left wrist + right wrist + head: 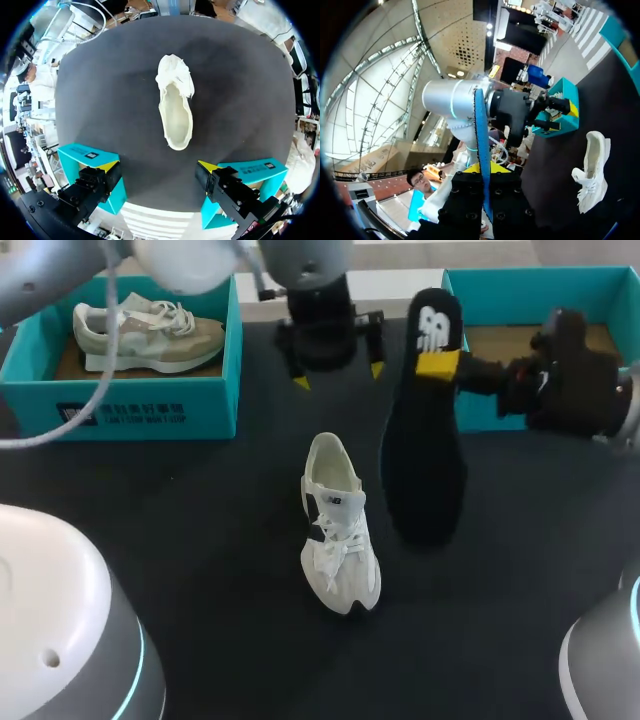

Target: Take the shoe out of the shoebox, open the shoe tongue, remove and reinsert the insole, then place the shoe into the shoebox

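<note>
Head view: the right gripper (437, 364) pinches the insole (425, 450) at its upper end, right of centre. The shoe (340, 535) sits at centre frame. The left gripper (337, 375), upper centre, is spread and empty. Unless you steady the shoe, reinsertion may tip it or buckle the insole.

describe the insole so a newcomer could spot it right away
Above the dark table, look just right of the white shoe in the middle. The insole is the long black sole-shaped sheet held by the right gripper, flat and thin, unlike the shoe.
</note>
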`<state>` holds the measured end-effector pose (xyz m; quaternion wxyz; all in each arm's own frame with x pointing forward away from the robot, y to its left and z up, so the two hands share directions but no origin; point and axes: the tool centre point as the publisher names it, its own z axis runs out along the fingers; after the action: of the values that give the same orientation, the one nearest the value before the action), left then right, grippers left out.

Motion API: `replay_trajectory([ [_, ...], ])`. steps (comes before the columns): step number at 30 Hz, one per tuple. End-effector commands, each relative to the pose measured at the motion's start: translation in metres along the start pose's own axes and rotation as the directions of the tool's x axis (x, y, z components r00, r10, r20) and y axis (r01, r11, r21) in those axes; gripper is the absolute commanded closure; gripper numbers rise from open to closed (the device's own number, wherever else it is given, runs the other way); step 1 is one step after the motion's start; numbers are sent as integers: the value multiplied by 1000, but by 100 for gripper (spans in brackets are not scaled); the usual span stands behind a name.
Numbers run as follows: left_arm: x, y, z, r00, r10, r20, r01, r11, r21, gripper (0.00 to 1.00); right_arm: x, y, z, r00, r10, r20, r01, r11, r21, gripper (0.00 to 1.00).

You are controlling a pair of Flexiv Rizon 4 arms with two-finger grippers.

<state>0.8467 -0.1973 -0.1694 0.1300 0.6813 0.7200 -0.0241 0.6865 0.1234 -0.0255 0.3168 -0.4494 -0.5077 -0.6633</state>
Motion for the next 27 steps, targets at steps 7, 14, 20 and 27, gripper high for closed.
replay_trajectory([
  [7, 36, -15, -26, 919, 88, 384, -92, 996, -8, 0, -31, 36, 4, 996, 49, 78, -48, 999, -19, 100],
  [14, 36, -15, -26, 919, 88, 384, -92, 996, -8, 0, -31, 36, 4, 996, 49, 78, -48, 999, -19, 100],
  [20, 36, -15, -26, 919, 88, 384, -92, 996, -8, 0, -31, 36, 4, 996, 49, 78, -48, 999, -19, 100],
  [27, 36, -16, -26, 882, 65, 466, -79, 997, 10, 0, -31, 36, 4, 996, 49, 78, -48, 999, -19, 100],
])
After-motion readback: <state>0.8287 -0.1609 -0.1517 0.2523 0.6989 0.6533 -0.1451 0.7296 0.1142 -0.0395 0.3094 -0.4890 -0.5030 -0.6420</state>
